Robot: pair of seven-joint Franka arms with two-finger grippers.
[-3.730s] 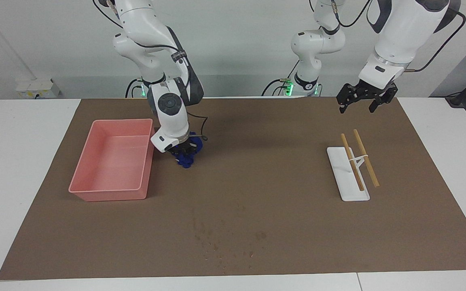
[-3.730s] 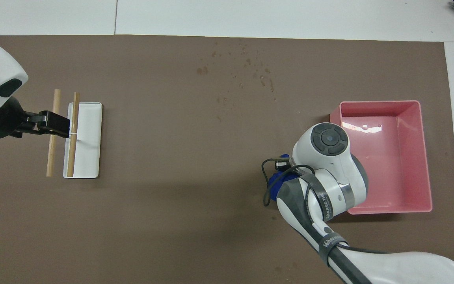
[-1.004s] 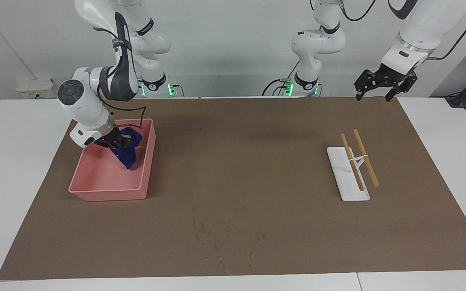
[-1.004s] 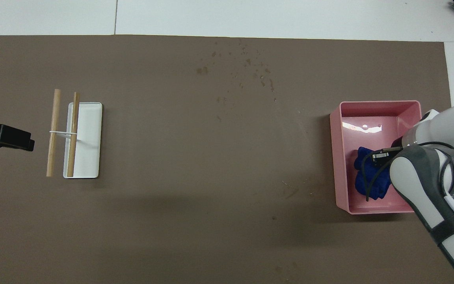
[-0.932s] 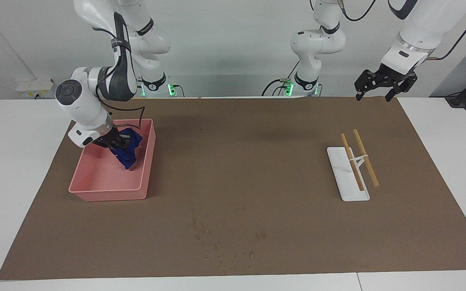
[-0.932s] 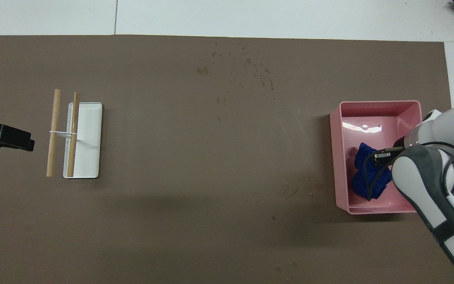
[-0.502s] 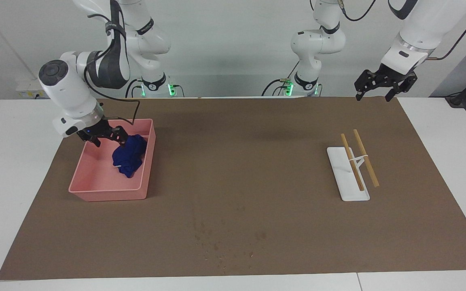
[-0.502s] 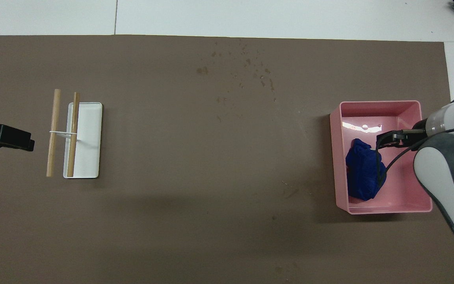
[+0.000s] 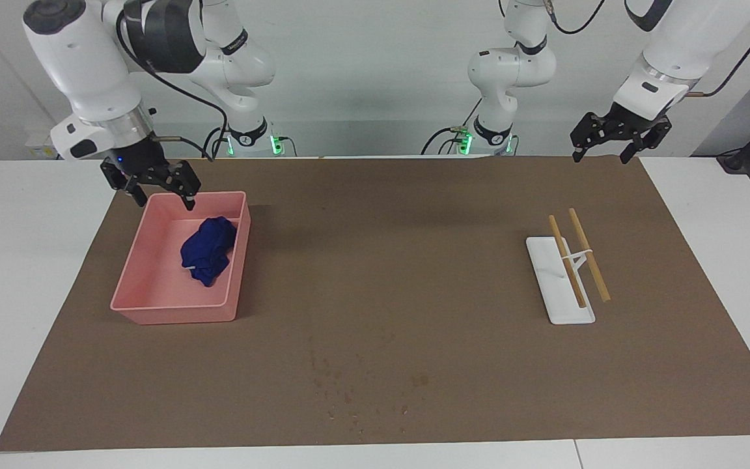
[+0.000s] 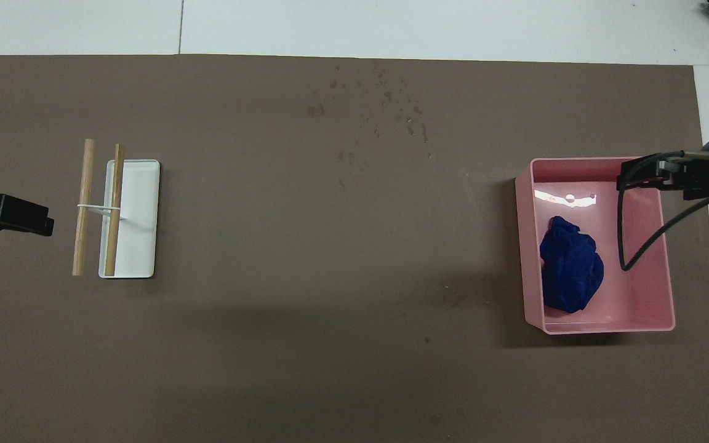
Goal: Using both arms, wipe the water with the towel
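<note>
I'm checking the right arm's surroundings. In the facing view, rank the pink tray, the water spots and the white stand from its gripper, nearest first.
From the right gripper:
1. Pink tray, directly under it.
2. Water spots, mid-table, at the edge farthest from the robots.
3. White stand, at the left arm's end.

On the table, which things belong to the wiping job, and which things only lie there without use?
Belong to the job:
- towel, a blue bundle in the pink tray
- right gripper, open, raised over the tray's rim
- left gripper, open, waiting over the mat's side edge
- wet spots on the brown mat

Only lying there:
- white stand with two wooden rods
</note>
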